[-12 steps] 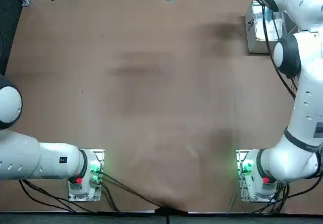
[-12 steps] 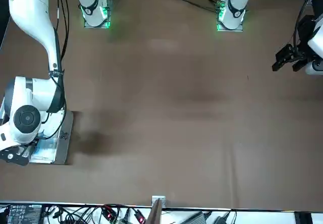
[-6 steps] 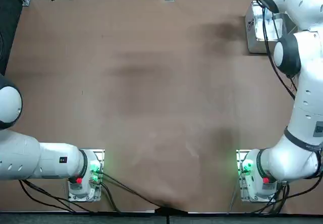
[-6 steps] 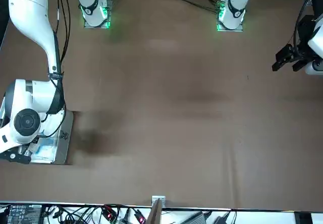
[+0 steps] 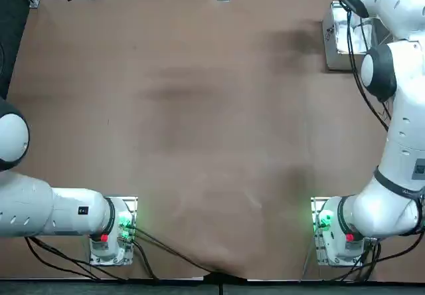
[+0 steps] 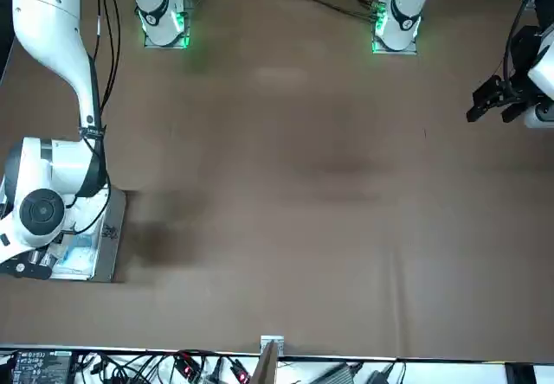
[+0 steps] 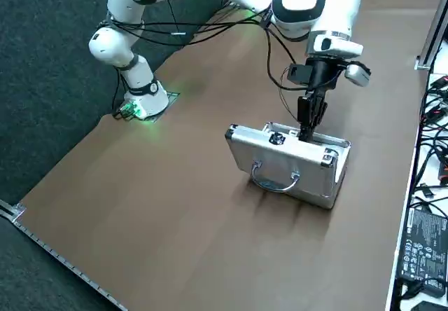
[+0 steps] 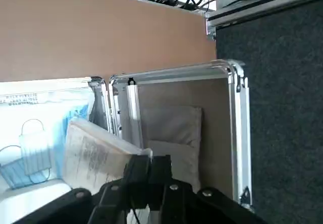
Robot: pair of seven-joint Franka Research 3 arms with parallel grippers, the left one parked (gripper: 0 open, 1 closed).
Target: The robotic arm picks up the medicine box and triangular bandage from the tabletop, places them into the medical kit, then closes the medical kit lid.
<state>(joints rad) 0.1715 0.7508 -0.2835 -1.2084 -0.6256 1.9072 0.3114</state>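
working arm: the large white jointed robotic arm (image 7: 301, 6) reaches over the small silver metal medical kit (image 7: 287, 160), with its black right gripper (image 8: 150, 161) down at the open case.

pincer: it's together, but from where i stand i can't tell whether it's clamped on anything.

lid: the silver medical kit lid with its slim metal handle (image 7: 276, 185) stands up open, grey pocket (image 8: 171, 133) inside, probably to leave the base free for loading.

bandage: the lumpy white packet (image 8: 96, 156), which i take for the triangular bandage, is in the case beside the gripper, slanted over the mask packet (image 8: 35, 148) towards the lid side. that slant looks like a placement being finished rather than a settled one.

medicine box: a smooth white shape (image 8: 33, 201) lies in the base too; i can't say if it's the box.

edges: the packet's end reaches the seam between base and lid, so it could pinch there. i'd want it tucked inward before closing.

room: bare brown tabletop (image 5: 199, 109) spreads to the kit's left; dark carpet (image 8: 282, 108) lies past the lid side. the gripper would best rise clear of both rims, then come round outside the lid and push it over.
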